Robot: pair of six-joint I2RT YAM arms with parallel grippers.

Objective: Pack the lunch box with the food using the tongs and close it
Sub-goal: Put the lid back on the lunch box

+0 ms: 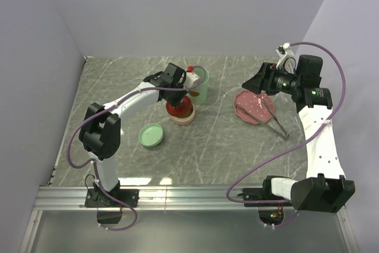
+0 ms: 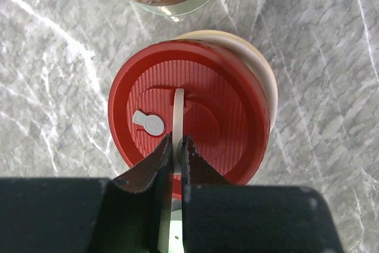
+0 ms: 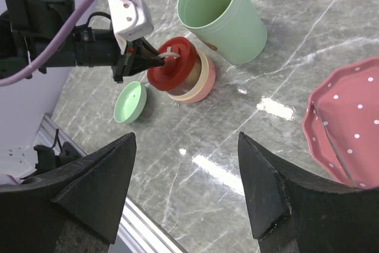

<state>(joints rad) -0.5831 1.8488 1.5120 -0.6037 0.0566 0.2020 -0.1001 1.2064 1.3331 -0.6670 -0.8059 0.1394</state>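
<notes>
The lunch box (image 3: pixel 200 82) is a round stack of cream and pink tiers in the middle of the table. A red lid (image 2: pixel 225 122) hangs just above its top, tilted a little so the cream rim (image 2: pixel 269 81) shows on one side. My left gripper (image 2: pixel 176 140) is shut on the lid's thin white handle (image 2: pixel 178 108). The silver tongs (image 1: pixel 276 124) lie across the pink dotted plate (image 1: pixel 251 108) and reach onto the table at the right. My right gripper (image 3: pixel 185 137) hangs open and empty above the plate's far-left edge. The food is hidden.
A tall mint-green cup (image 1: pixel 200 82) stands right behind the lunch box, close to my left wrist. A small green dish (image 1: pixel 151 135) lies to the front left of the box. White walls close in the table on the left, back and right.
</notes>
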